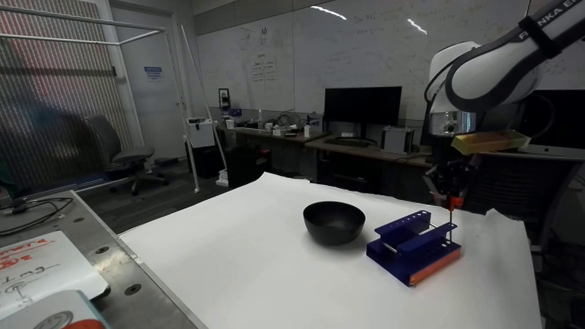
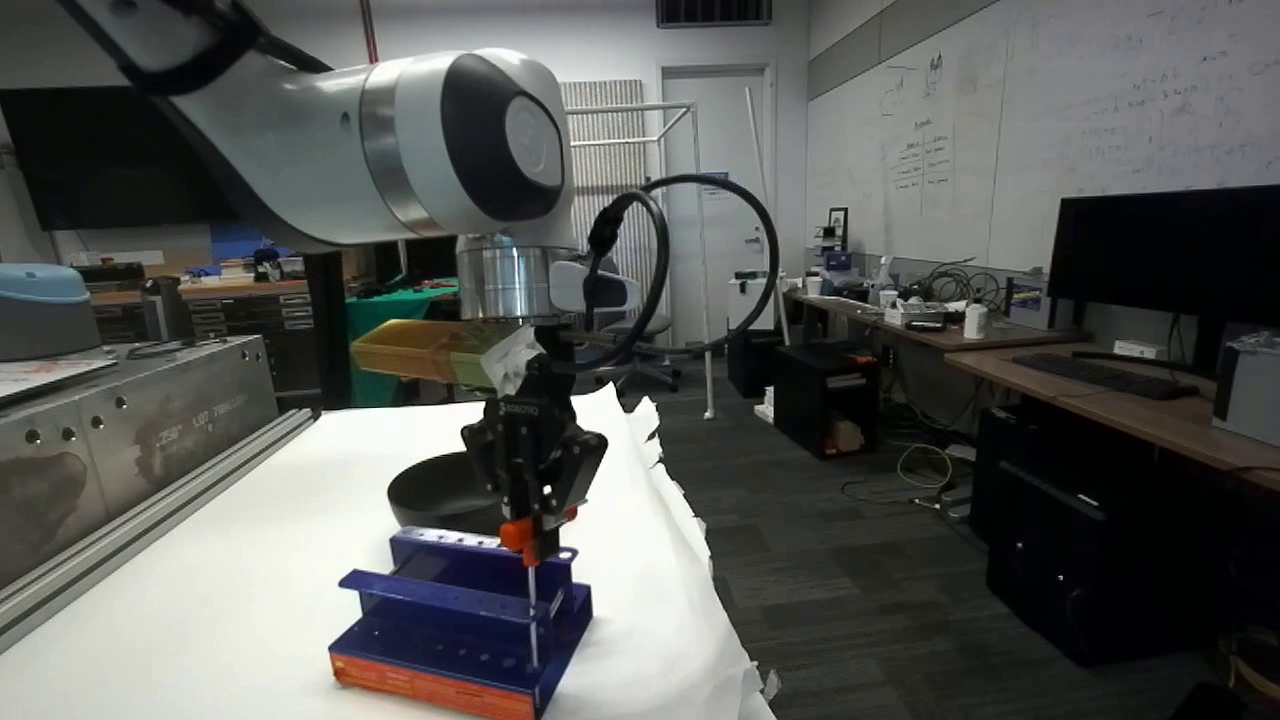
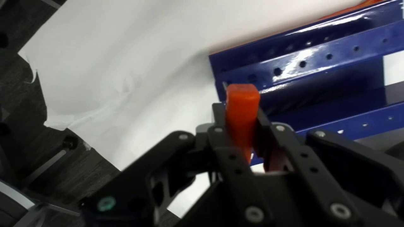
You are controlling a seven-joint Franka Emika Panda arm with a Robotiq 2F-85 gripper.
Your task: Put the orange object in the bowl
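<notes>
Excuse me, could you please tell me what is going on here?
The robot's gripper is holding an orange-handled tool upright at one end of the blue stand. The tool's thin metal shaft reaches down into the stand, apparently through a hole. The black bowl sits nearby; the tool is not in it yet.

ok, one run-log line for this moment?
gripper: closed on orange-handled tool | shaft: at blue stand, seating unclear | black bowl: beside stand

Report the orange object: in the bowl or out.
Out: the gripper holds the orange object over the blue stand; the bowl stands apart.
</notes>
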